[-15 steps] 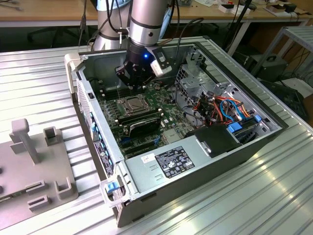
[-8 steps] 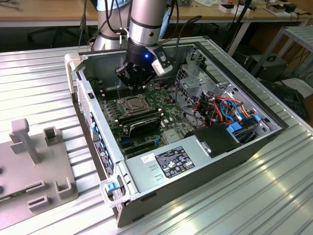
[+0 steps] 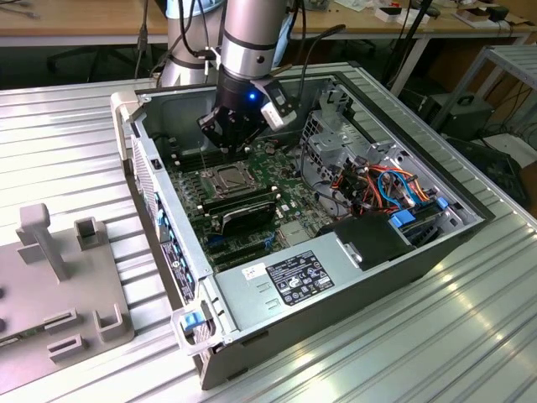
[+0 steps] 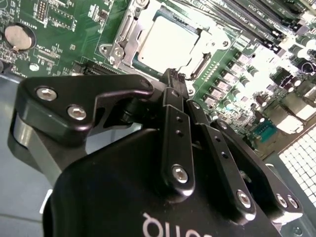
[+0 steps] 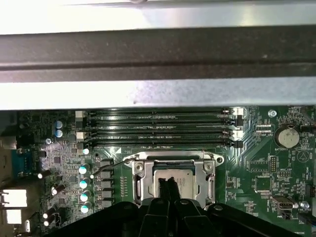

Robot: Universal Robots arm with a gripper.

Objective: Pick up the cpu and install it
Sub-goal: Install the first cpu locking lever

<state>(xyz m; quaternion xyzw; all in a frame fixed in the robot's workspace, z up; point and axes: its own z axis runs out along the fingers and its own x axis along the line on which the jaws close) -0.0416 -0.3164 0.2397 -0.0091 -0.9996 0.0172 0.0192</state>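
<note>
1. Hanging over the open computer case [image 3: 336,277], the gripper [image 3: 228,141] sits low above the motherboard [image 3: 252,210] in the exterior view, just above and beyond the socket.
2. Gripper fingers [image 4: 174,106] are pressed together in both wrist views, tips meeting with no gap and nothing between them; closed and empty. In the first wrist view the gripper [image 5: 169,185] tips sit right over the socket area.
3. cpu [image 4: 170,42] lies flat inside the metal socket frame [image 4: 121,42], dull grey top up, square to the frame, seen in the second wrist view just past the fingertips. In the first wrist view the cpu [image 5: 185,178] shows in the frame window, partly covered by the fingers. Cannot tell whether the tips touch it or hover just above.
4. Socket frame [image 5: 173,160] surrounds the chip on all sides, and a thin lever wire runs off one corner.
5. Beyond the socket in the first wrist view, four long memory slots [image 5: 158,128] run parallel, then the case wall.
6. A round coin battery [image 5: 285,137] sits on the board to one side of the slots.
7. Exterior view, far part of the case: a bundle of orange, red and blue cables [image 3: 377,185] at the exterior view's right, and a grey power supply box [image 3: 294,281] at the near edge.
8. Case rests on a ribbed metal table [image 3: 436,336]; a grey fixture [image 3: 59,285] lies at the exterior view's left, well apart from the case.
</note>
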